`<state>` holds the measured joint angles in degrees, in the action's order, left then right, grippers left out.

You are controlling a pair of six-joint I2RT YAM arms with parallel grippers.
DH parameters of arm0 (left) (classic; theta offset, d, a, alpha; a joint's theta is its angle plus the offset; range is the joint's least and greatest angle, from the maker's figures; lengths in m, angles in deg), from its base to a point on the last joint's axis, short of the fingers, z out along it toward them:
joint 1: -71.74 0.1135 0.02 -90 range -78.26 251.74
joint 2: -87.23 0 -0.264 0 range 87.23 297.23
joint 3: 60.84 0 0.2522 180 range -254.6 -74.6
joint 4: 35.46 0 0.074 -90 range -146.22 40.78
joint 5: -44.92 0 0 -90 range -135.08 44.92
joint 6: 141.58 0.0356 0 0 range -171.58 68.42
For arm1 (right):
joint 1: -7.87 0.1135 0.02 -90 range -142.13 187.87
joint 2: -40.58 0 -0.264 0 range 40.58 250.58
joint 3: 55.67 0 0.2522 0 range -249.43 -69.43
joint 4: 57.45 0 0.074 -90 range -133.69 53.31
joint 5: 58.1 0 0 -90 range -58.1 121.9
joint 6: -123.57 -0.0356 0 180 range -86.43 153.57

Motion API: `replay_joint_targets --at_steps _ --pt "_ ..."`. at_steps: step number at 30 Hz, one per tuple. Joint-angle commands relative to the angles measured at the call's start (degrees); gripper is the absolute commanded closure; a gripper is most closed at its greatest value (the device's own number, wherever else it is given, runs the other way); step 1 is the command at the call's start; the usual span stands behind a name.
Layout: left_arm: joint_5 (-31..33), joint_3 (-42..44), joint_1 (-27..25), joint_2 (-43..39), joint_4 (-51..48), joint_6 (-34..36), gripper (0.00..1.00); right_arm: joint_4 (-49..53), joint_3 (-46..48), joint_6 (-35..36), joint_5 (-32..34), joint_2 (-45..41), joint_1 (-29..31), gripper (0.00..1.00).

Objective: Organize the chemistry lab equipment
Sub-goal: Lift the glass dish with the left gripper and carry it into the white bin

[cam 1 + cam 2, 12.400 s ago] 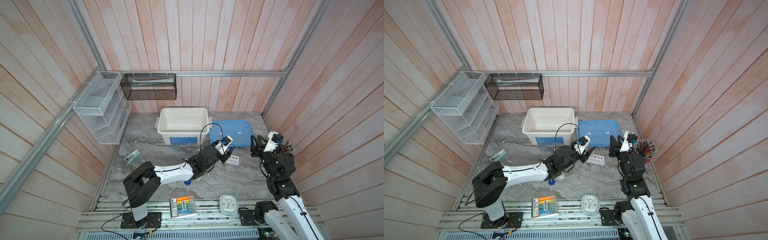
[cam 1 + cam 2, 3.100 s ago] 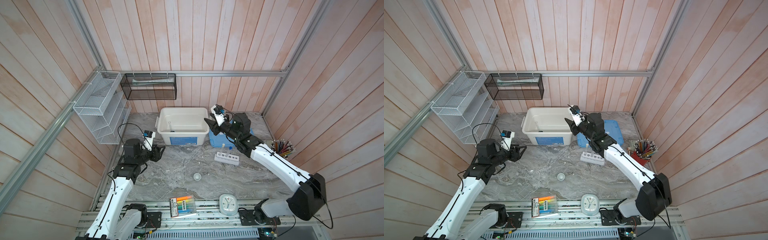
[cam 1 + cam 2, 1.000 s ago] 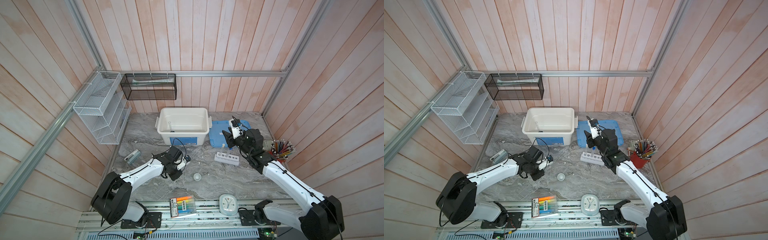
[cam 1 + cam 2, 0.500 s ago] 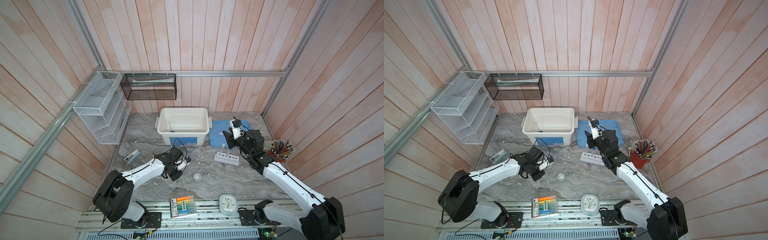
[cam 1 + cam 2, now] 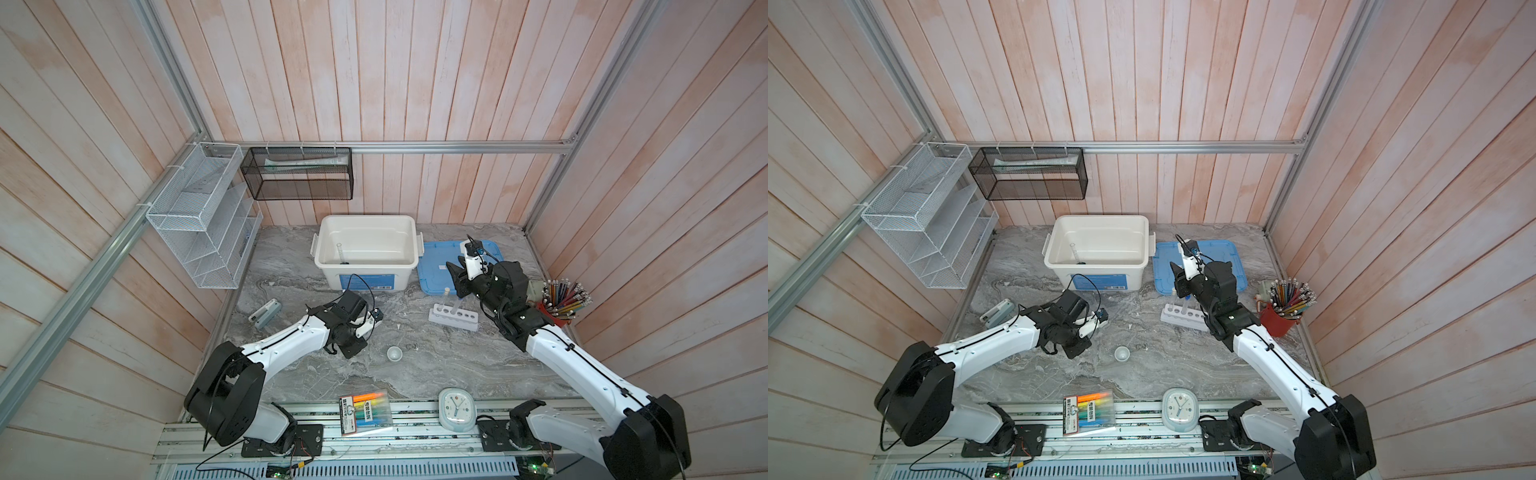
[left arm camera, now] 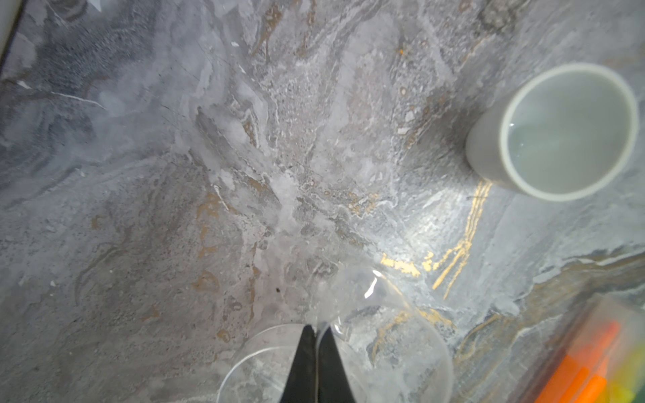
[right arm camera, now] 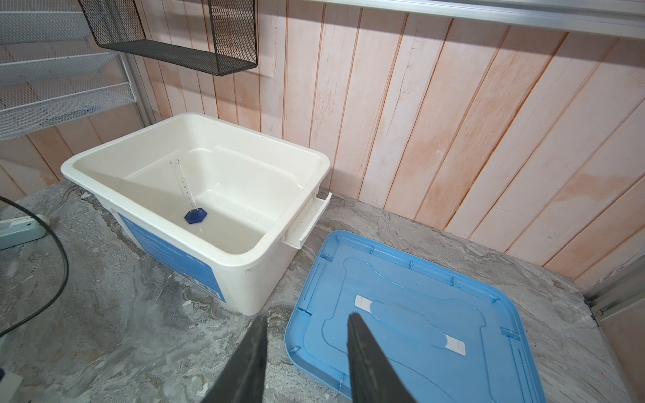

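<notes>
- Left gripper [image 6: 316, 329]: low over the marble table [image 5: 436, 365], left of centre. Its jaws are together, pinching the thin wall of a clear vessel [image 6: 384, 335]. This is probably the small beaker, though glare blurs its outline. A rim pinch suits a body too wide to span.
- Tiny white bowl [image 5: 394, 353]: upright on the table just right of that gripper, untouched.
- Right gripper [image 7: 307, 349]: jaws apart and empty, hanging over the near edge of the blue lid [image 5: 436, 270].
- White rack [image 5: 453, 319]: right of centre, near side of the lid. A thin tube [image 5: 446, 296] stands in a left-end hole, which keeps it upright.
- Blue-based cylinder [image 7: 190, 195]: on its base inside the white bin [image 5: 365, 218], far centre, judged stowed.
</notes>
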<state>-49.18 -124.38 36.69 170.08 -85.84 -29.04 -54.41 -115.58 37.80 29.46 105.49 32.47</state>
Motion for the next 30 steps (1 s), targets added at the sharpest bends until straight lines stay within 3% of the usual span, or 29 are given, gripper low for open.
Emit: replay_joint_targets --at_steps 1,8,12,19,30 --pt "0.0 -4.5 -0.2 -2.9 0.5 0.7 0.97 -1.1 0.0 -0.8 0.2 -0.2 -0.4 0.61" --pt "-0.3 -17.7 -0.2 -2.5 -4.3 2.5 1.00 -1.3 0.4 -1.2 0.0 -1.1 -0.5 0.61" --pt "3.4 -25.9 -0.1 1.0 -3.8 3.7 1.00 -2.0 1.3 -1.7 -0.1 -2.2 -0.6 0.61" --pt "6.2 -45.8 1.7 16.2 -3.2 3.0 1.00 -3.6 2.4 -3.2 -1.5 -3.0 -0.7 0.62" --pt "0.2 -79.9 9.7 38.9 -15.0 5.1 1.00 -6.4 5.1 -5.9 -4.2 -2.6 -0.7 0.62"
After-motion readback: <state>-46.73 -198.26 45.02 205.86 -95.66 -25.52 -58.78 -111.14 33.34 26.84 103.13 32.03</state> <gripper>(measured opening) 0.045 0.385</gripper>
